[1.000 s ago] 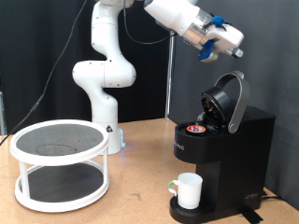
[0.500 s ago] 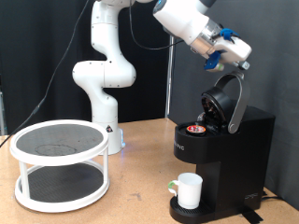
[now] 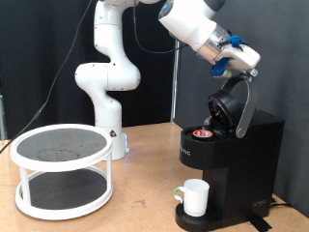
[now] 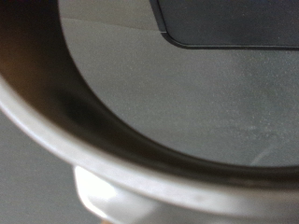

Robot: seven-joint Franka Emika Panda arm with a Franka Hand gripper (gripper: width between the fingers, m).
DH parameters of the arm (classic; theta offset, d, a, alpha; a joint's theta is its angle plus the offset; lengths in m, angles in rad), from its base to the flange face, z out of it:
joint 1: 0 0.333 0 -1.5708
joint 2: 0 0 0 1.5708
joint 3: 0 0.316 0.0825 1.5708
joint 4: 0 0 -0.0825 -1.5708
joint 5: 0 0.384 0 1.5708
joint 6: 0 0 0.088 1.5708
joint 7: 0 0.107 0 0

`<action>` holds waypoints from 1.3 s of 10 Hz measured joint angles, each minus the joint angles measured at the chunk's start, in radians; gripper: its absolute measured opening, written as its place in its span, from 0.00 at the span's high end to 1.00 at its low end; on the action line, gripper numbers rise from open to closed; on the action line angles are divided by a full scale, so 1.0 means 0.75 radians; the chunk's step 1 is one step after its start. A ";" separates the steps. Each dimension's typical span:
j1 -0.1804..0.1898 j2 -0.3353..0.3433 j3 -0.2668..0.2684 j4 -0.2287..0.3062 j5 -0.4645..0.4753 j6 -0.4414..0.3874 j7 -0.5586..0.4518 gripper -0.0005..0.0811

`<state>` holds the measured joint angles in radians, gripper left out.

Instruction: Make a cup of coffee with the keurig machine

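The end effector (image 3: 235,60) hangs at the top edge of the raised lid (image 3: 236,104) of the keurig machine (image 3: 230,153), which stands near the worktop's (image 3: 135,198) right edge in the exterior view. Whether its fingers are spread or closed cannot be told: the exterior view shows them too small and partly hidden behind a blue fitting, and the wrist view shows no fingertips at all. That wrist view is filled by a curved dark surface with a silver band, which looks like the lid seen from very close, so the end effector appears to be touching it or just off it.

The lid stands tilted open on its hinge. Below it, a small pod with a red top (image 3: 201,133) already sits in the holder on the machine's upper deck. The cup (image 3: 195,197) stands upright on the round drip base at the machine's foot, handle towards the exterior view's left, under the spout.

The step in hand looks like closing the lid. To do it well, the push should land on the lid's outer top edge, far from the hinge, and follow the arc of the hinge rather than press straight down, or the contact may slip off the rounded surface. The pod should sit flat in its holder. The cup is well apart from the arm and is best left undisturbed.

A round two-tier wire rack (image 3: 61,170) stands near the left edge, away from the work.
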<state>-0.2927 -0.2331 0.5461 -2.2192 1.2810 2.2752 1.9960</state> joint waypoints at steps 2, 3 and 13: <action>0.000 -0.024 -0.043 -0.021 0.014 -0.103 -0.063 0.99; -0.001 -0.041 -0.065 -0.036 0.015 -0.137 -0.069 0.99; -0.138 -0.089 -0.199 -0.141 -0.326 -0.294 0.202 0.99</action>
<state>-0.3960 -0.3002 0.3965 -2.3252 1.0366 2.0545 2.1474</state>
